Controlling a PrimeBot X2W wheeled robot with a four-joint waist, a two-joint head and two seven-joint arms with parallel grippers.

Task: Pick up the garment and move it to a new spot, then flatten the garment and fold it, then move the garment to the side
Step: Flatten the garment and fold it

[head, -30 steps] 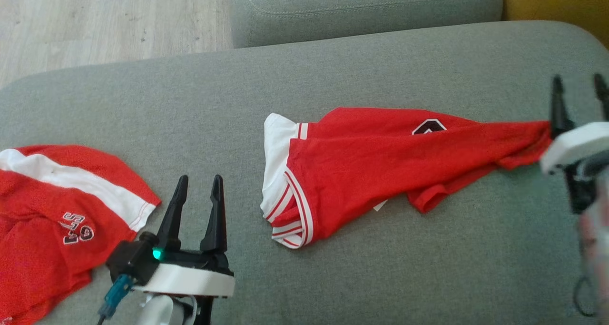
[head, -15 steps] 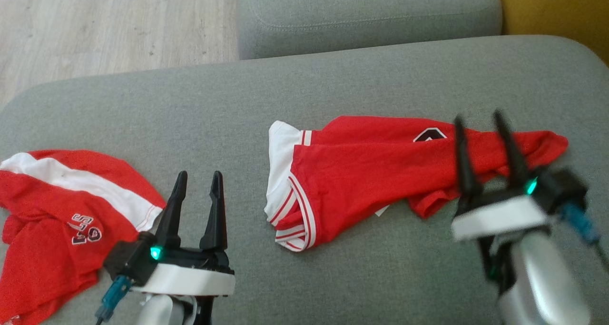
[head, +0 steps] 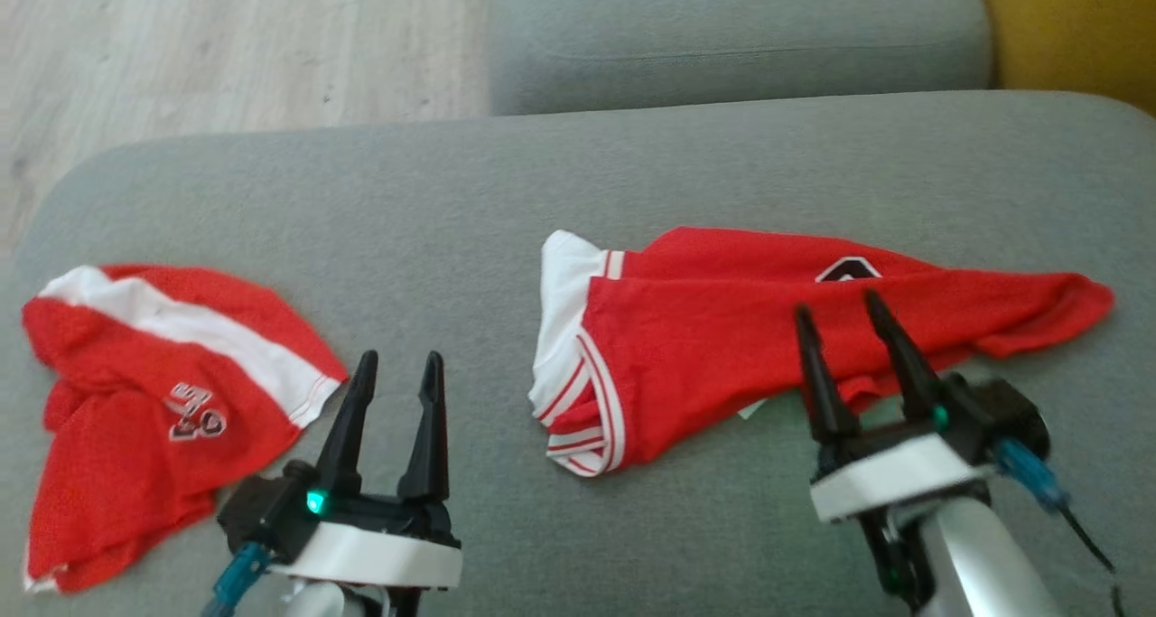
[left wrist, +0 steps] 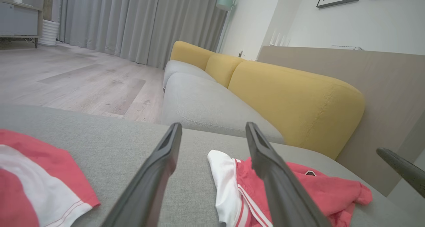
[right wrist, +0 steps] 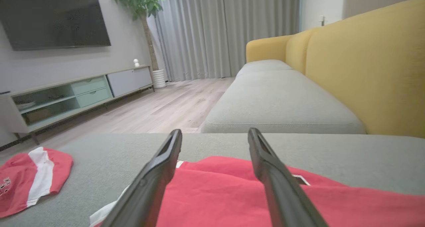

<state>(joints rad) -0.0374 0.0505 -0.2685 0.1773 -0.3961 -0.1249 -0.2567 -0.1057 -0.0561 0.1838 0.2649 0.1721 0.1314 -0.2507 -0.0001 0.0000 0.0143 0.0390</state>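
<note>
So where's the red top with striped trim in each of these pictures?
Head view: red top centre-right on the grey cushion.
Left wrist view: red top at the bottom, right of centre.
Right wrist view: red top across the bottom, centre to right.
Shared landmark: the white-banded red garment lying to its left.
</note>
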